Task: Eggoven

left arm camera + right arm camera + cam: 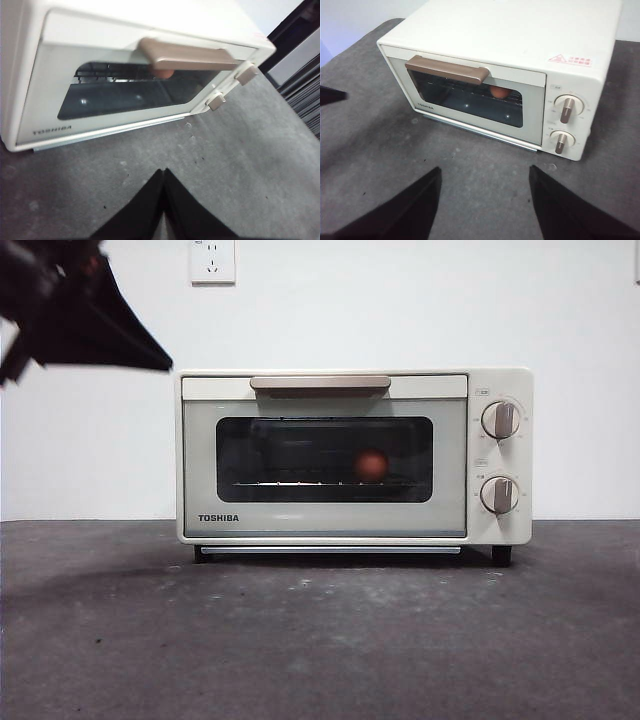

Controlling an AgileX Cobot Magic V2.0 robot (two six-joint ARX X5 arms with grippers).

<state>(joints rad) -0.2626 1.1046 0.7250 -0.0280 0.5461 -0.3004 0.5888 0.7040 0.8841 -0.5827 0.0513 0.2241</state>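
Observation:
The cream TOSHIBA toaster oven (pixel 450 470) stands on the dark table with its door shut. The reddish-brown egg (pixel 371 465) lies inside on the wire rack, behind the dark glass, towards the right. The egg also shows in the right wrist view (pixel 499 91), and partly under the handle in the left wrist view (pixel 162 73). My left gripper (pixel 164 172) is shut and empty, held above the table in front of the oven's (pixel 100 55) left part. It shows as a black shape (pixel 70 310) at the top left. My right gripper (pixel 485 170) is open and empty, back from the oven (pixel 510 35).
The oven has a brown door handle (pixel 320 384) and two grey knobs (pixel 500 419) (pixel 499 494) on its right side. The grey table (pixel 320 640) stretches in front. A wall socket (pixel 212 260) sits above. Dark furniture (pixel 300 85) stands beyond the table.

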